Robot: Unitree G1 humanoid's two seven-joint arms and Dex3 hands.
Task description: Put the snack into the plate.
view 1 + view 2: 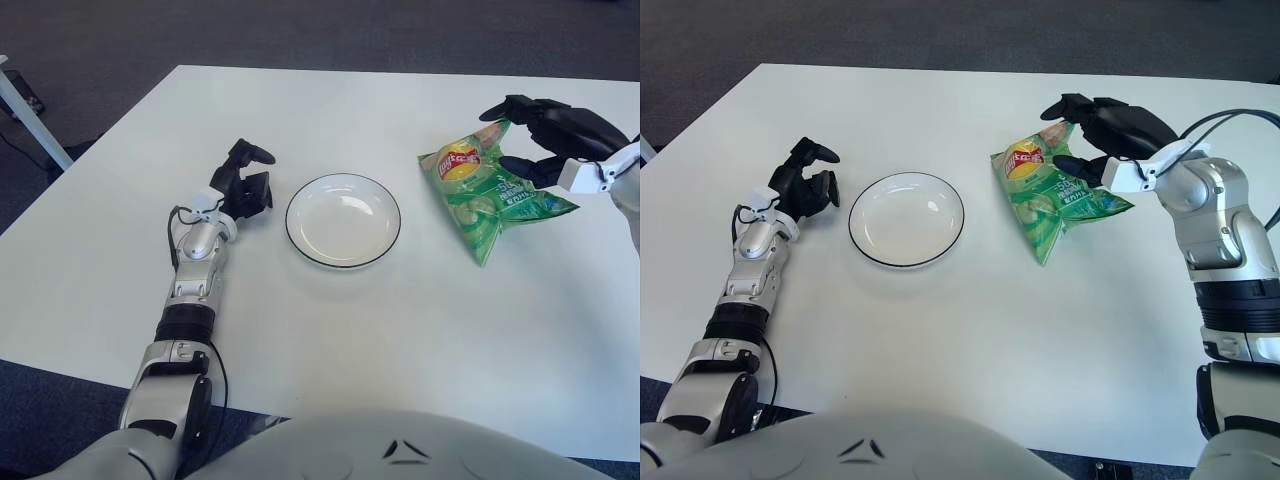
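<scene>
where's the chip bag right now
The chip bag lies on the white table, just right of the empty plate, under the right hand; the left hand shows left of the plate.
</scene>
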